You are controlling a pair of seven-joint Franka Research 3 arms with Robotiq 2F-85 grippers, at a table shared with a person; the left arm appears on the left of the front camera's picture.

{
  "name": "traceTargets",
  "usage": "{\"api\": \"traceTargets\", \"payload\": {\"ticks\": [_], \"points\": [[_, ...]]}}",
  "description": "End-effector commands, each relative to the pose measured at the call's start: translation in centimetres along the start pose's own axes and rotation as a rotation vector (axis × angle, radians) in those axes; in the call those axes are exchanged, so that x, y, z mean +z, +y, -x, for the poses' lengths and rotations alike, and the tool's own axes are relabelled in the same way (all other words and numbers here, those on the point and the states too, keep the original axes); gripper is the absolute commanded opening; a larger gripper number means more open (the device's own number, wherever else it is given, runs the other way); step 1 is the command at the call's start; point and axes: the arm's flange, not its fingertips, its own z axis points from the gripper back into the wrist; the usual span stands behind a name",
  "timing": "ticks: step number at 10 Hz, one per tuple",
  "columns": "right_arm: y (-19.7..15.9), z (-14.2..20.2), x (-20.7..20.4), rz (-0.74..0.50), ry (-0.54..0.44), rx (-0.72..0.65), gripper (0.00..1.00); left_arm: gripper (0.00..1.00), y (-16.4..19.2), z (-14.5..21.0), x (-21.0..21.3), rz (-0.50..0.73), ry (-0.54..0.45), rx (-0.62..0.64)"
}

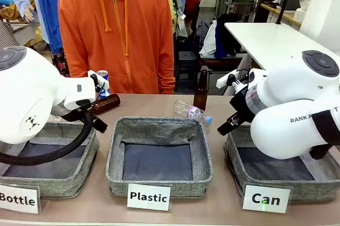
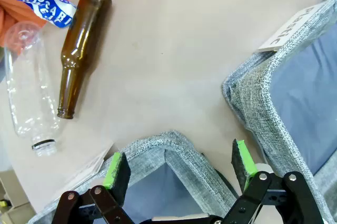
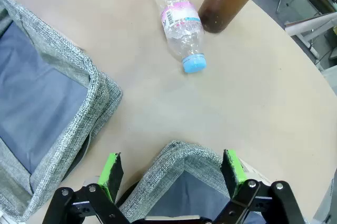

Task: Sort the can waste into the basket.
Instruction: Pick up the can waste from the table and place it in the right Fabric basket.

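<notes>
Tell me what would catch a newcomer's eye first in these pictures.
The person in the orange hoodie at the far side of the table, framed by the big white left arm and right arm. Then three grey baskets in a row at the near edge: the Bottle basket, the Plastic basket and the Can basket. A blue-and-white can sits at the far left beside a brown bottle lying on its side.

Bright even indoor light; soft shadows, sharp focus, wide-angle wrist distortion
</notes>
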Motion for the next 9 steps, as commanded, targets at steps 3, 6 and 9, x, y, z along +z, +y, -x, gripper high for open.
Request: {"api": "traceTargets", "payload": {"ticks": [3,6,9], "points": [[0.0,0.0,0.0,0.0,0.0,0.0,1.0,1.0,0.0,0.0,0.0,0.0,0.0,0.0],[0.0,0.0,0.0,0.0,0.0,0.0,1.0,1.0,0.0,0.0,0.0,0.0,0.0,0.0],[0.0,0.0,0.0,0.0,0.0,0.0,1.0,1.0,0.0,0.0,0.0,0.0,0.0,0.0]]}}
